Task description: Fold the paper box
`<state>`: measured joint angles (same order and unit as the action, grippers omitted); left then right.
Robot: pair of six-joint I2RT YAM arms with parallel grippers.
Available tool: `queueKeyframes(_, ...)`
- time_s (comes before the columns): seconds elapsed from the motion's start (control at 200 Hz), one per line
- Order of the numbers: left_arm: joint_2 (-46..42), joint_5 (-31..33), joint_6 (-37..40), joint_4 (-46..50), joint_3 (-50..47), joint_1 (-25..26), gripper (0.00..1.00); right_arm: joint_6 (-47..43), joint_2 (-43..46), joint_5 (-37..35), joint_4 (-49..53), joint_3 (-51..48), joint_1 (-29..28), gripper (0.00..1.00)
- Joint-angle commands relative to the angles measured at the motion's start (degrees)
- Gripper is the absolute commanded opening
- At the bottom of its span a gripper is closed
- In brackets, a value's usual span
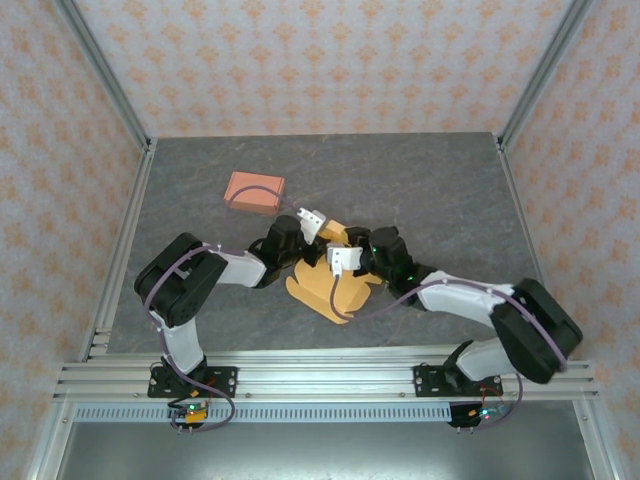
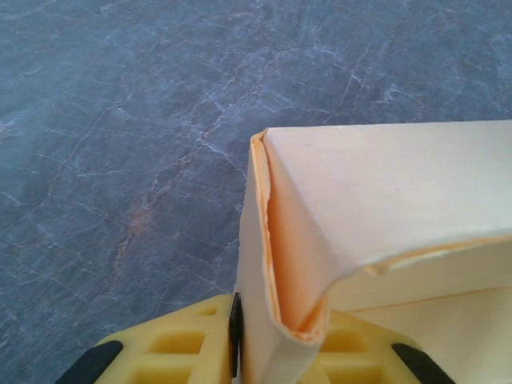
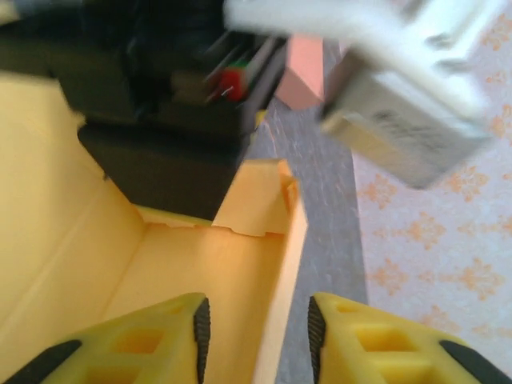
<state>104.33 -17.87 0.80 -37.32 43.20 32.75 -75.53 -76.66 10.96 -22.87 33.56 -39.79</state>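
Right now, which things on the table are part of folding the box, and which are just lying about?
Part of the job:
- paper box
- left gripper, clamped on a box wall
- right gripper, open, astride another wall

Just lying about:
- pink box, on the table beyond the arms, apart from the paper box

Ahead of the right hand [image 3: 256, 328], the left arm's wrist [image 3: 160, 96] is blurred — the paper box [image 3: 200, 264] is cut off to that hand's left.
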Motion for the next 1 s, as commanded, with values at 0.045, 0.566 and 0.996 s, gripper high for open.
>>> queueKeyframes(0.045,-1.0,3.8,2.7,-5.7,-2.8,0.1,0.19,16.4,6.4,18.4,18.6,5.6,5.4,0.47)
queueKeyframes(0.566,2.1,6.2,3.6,-17.2,-7.8,1.3,0.2,52.7,-19.4,30.5,39.4,34.2,12.9,0.44)
queueKeyframes(0.996,4.1,5.0,3.4,-20.1,-8.0,1.4,0.24,58.2,-28.4,26.6,49.1,41.2,10.5,0.37)
